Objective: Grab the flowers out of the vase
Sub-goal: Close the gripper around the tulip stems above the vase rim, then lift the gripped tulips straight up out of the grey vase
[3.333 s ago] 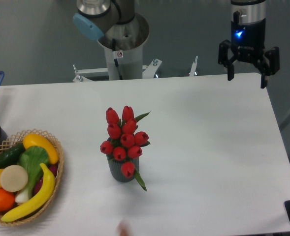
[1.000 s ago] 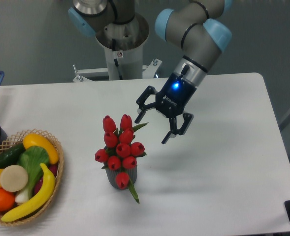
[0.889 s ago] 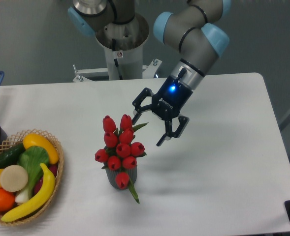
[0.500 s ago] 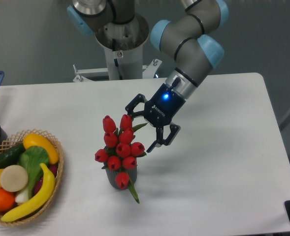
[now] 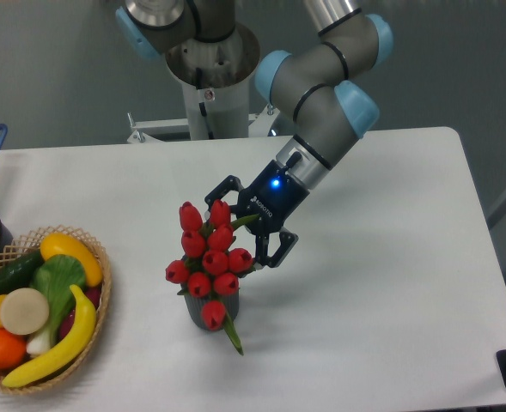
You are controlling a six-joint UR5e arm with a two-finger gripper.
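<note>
A bunch of red tulip flowers (image 5: 208, 257) stands in a small dark grey vase (image 5: 199, 307) near the middle of a white table (image 5: 390, 257). The robot's gripper (image 5: 238, 225) reaches in from two o'clock of the bunch, its two fingers spread open on either side of the upper buds and a green leaf; whether they touch the buds cannot be told. At nine o'clock of the vase, well apart, sits a wicker basket (image 5: 94, 343) of fruit and vegetables.
</note>
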